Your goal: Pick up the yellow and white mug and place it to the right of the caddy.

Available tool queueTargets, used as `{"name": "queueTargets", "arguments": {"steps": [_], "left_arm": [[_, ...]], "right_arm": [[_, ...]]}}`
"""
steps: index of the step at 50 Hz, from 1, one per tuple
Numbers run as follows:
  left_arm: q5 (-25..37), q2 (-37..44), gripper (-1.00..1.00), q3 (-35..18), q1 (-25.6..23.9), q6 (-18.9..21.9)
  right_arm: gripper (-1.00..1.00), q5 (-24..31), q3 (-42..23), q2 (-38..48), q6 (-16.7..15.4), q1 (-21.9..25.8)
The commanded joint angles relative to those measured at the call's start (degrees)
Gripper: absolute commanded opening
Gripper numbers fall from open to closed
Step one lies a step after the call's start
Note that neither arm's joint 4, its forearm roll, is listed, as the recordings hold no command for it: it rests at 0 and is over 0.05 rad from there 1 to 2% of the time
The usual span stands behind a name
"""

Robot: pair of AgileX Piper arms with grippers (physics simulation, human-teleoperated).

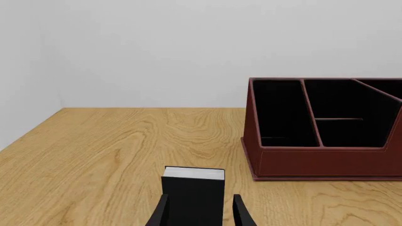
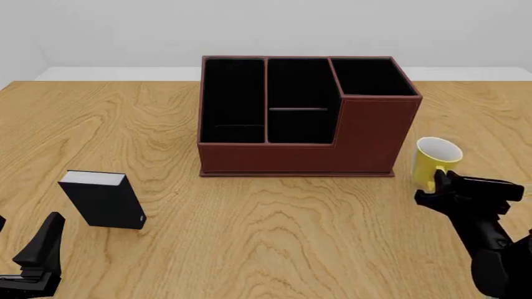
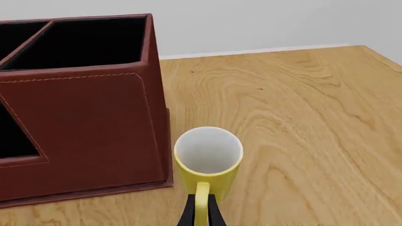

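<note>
**A:** Where is the mug (image 2: 435,161)?

**B:** Upright on the desk (image 2: 275,230), just right of the caddy (image 2: 303,118), close to its right wall but apart from it. The white inside faces up and the handle (image 3: 202,200) points back toward the right hand (image 3: 201,214).

**A:** And that hand?

**B:** Its fingers are clamped on the handle; the wrist view shows the yellow loop pinched between the two dark tips. I can't tell whether the base is on the desk or a hair above it.

**A:** How do you think it will handle?

**B:** I judge it light and rigid, so it won't give under the squeeze. The glossy finish looks slippery, and the handle is a thin, curved strip. Held only there, the body hangs off to one side and could swing or twist around the pinch if the hand tilts.

**A:** A better place to hold?

**B:** Across the rim, one finger inside and one outside, would steady it more. With the handle grip, the hold should stay firm and level, and the mug should go down flat before letting go.

**A:** The left hand (image 1: 199,214)?

**B:** Its fingers stand apart, low near the desk's front edge, in front of the black block (image 2: 102,198), holding nothing.
</note>
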Motion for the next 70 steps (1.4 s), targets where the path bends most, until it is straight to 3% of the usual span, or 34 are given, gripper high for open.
{"name": "queueTargets", "arguments": {"steps": [1, 70], "left_arm": [[0.00, 0.00, 1.00, 0.00, 0.00, 0.00], [0.00, 0.00, 1.00, 0.00, 0.00, 0.00]], "right_arm": [[-1.00, -0.08, -0.77, 1.24, 0.73, 0.00], [-1.00, -0.09, -3.94, 9.37, 0.85, -1.43]]}}
